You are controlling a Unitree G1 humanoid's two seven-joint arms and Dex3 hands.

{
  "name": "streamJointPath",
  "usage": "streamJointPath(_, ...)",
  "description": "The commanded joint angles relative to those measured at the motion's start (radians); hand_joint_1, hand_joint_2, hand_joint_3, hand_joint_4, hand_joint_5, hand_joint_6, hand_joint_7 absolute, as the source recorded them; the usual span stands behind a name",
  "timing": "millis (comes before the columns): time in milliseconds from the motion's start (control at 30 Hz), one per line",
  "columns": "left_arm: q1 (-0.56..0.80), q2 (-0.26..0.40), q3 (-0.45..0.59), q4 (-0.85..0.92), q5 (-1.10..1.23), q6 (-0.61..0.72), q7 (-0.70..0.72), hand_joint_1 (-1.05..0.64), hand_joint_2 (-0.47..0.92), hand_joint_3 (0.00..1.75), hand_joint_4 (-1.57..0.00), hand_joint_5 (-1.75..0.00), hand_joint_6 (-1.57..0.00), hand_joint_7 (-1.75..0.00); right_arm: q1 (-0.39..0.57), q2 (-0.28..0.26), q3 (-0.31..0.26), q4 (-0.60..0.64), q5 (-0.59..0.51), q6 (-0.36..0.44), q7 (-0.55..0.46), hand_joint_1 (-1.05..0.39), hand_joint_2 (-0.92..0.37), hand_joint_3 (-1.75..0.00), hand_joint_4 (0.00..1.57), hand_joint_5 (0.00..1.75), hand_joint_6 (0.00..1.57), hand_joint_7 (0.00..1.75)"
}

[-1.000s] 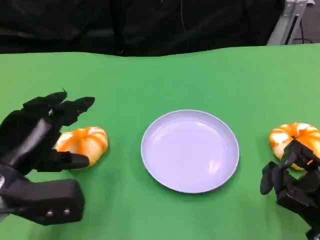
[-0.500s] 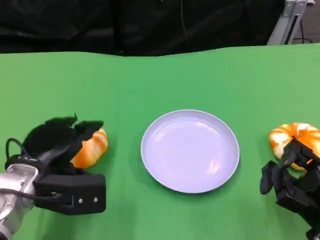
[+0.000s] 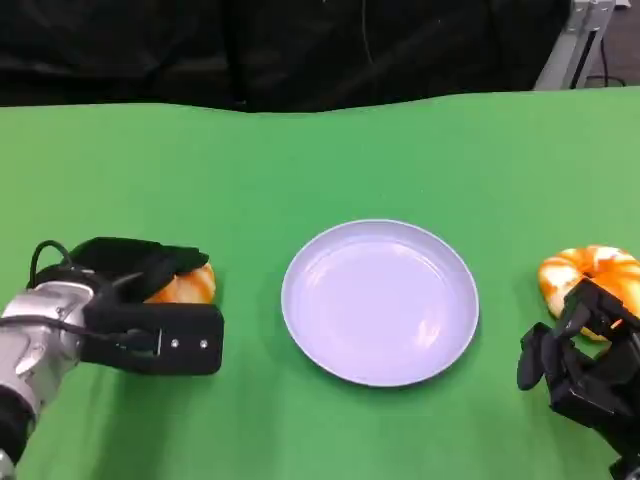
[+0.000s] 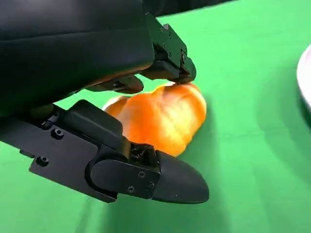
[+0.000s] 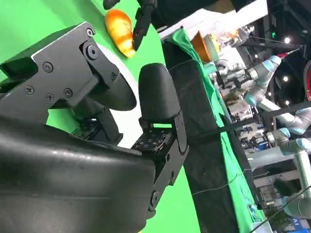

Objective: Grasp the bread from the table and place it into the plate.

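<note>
An orange, glossy bread roll [image 3: 188,284] [image 4: 163,116] lies on the green table left of the plate. My left hand [image 3: 135,300] [image 4: 112,97] lies over it and is open around it, fingers [image 4: 170,65] on its far side and the thumb [image 4: 165,177] at its near side. The roll still rests on the cloth. The round white plate [image 3: 300,300] sits at the middle with nothing in it; its rim [image 4: 306,73] shows in the left wrist view. My right hand [image 3: 580,365] [image 5: 121,107] holds nothing, its fingers loosely apart, near the table's right front.
A second orange roll [image 3: 590,272] lies at the far right, just beyond my right hand. The green cloth [image 3: 330,160] ends at a black backdrop at the rear. A metal stand [image 3: 575,40] rises at the back right.
My left hand came down from above and behind the left roll and its fingers are still open around it. The right hand and the plate stayed put.
</note>
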Motion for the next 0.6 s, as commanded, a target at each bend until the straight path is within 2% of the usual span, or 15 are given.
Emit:
streamJointPath(33, -0.012, 0.001, -0.011, 0.053, -0.037, -0.024, 0.025, -0.84, 0.92, 0.24, -0.51, -0.06, -0.47, -0.04, 0.009, -0.008, -0.005, -0.012, 0.001, -0.012, -0.008, -0.05, -0.43, -1.46, 0.93, 1.75, 0.77, 1.71)
streamJointPath(133, -0.007, -0.001, -0.014, 0.068, -0.055, -0.042, 0.064, -0.77, 0.92, 0.21, -0.55, -0.05, -0.51, -0.04, 0.011, -0.008, -0.004, -0.015, 0.002, -0.012, -0.007, -0.05, -0.43, -1.46, 0.93, 1.75, 0.77, 1.71)
streamJointPath(167, -0.003, -0.003, -0.014, 0.072, -0.059, -0.049, 0.086, -0.59, 0.92, 0.14, -0.72, -0.09, -0.65, -0.05, 0.012, -0.008, -0.004, -0.016, 0.004, -0.011, -0.006, -0.06, -0.43, -1.46, 0.93, 1.75, 0.76, 1.71)
streamJointPath(267, 0.008, -0.01, -0.008, 0.096, -0.077, -0.095, 0.169, -0.38, 0.92, 0.09, -0.96, -0.18, -0.82, -0.08, 0.014, -0.009, -0.004, -0.021, 0.004, -0.008, -0.009, -0.06, -0.44, -1.45, 0.93, 1.75, 0.76, 1.71)
streamJointPath(300, 0.012, -0.014, -0.006, 0.108, -0.086, -0.115, 0.2, -0.31, 0.92, 0.06, -0.94, -0.39, -0.89, -0.06, 0.014, -0.009, -0.005, -0.021, 0.004, -0.008, -0.009, -0.06, -0.44, -1.45, 0.93, 1.75, 0.76, 1.71)
streamJointPath(367, 0.016, -0.02, -0.006, 0.133, -0.097, -0.145, 0.25, -0.22, 0.92, 0.03, -0.73, -0.99, -1.01, -0.03, 0.013, -0.011, -0.006, -0.02, 0.004, -0.009, -0.007, -0.06, -0.44, -1.45, 0.93, 1.75, 0.76, 1.71)
streamJointPath(400, 0.016, -0.021, -0.008, 0.145, -0.099, -0.155, 0.268, -0.2, 0.92, 0.03, -0.7, -1.09, -1.04, -0.03, 0.013, -0.012, -0.006, -0.02, 0.003, -0.01, -0.006, -0.06, -0.44, -1.45, 0.93, 1.75, 0.76, 1.71)
streamJointPath(433, 0.017, -0.023, -0.011, 0.157, -0.1, -0.165, 0.285, -0.18, 0.92, 0.03, -0.68, -1.13, -1.06, -0.04, 0.014, -0.012, -0.006, -0.022, 0.001, -0.008, -0.009, -0.06, -0.44, -1.45, 0.93, 1.75, 0.76, 1.71)
streamJointPath(500, 0.016, -0.026, -0.016, 0.177, -0.103, -0.175, 0.308, -0.15, 0.92, 0.08, -0.74, -1.0, -1.12, -0.04, 0.016, -0.012, -0.005, -0.027, 0.0, -0.004, -0.014, -0.06, -0.44, -1.45, 0.93, 1.75, 0.76, 1.71)
streamJointPath(600, 0.02, -0.035, -0.023, 0.198, -0.105, -0.174, 0.352, -0.14, 0.92, 0.1, -0.83, -1.0, -1.21, -0.07, 0.02, -0.011, -0.003, -0.036, 0.003, 0.001, -0.017, -0.05, -0.44, -1.45, 0.93, 1.75, 0.77, 1.71)
